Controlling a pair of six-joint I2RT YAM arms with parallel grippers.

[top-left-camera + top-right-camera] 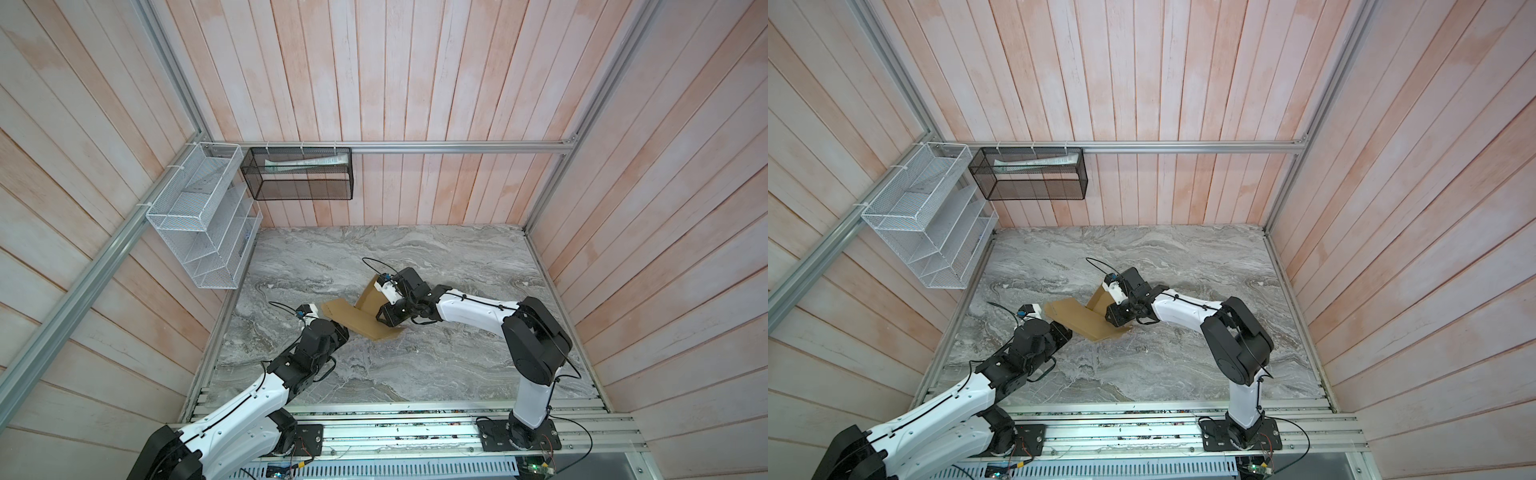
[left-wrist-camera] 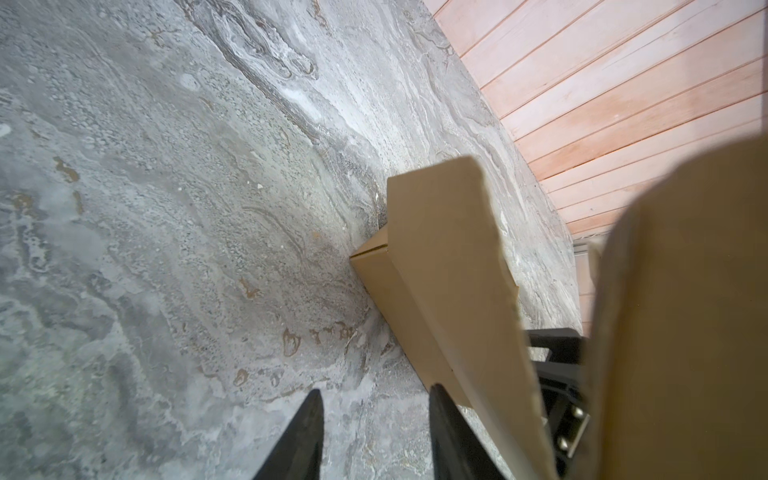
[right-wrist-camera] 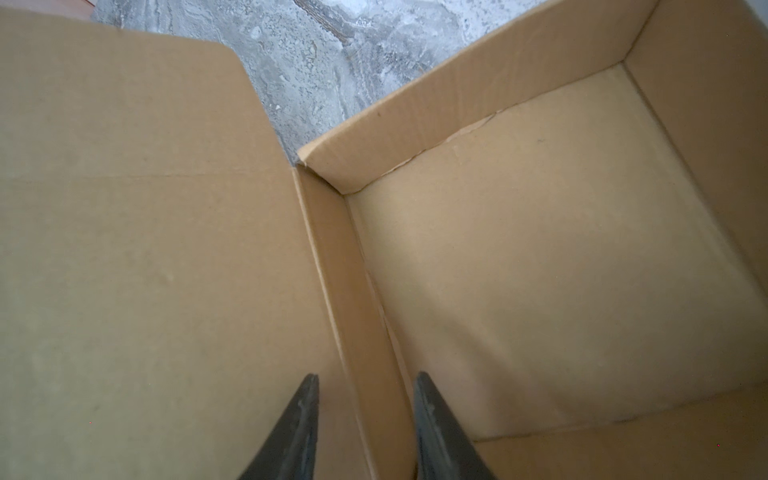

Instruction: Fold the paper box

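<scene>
Left tool [image 2: 374, 395] is open and empty, just beside the near edge of the paper box [image 1: 361, 322], half-formed on the surface [image 1: 415, 374]; right tool [image 3: 368, 376] is open, astride its inner wall. Likely light, stiff, crease-prone: pinch wall edges near folds

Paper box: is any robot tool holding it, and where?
The right tool straddles the paper box at an upright side wall; a firm pinch cannot be told. The left tool is open beside it, holding nothing.
</scene>
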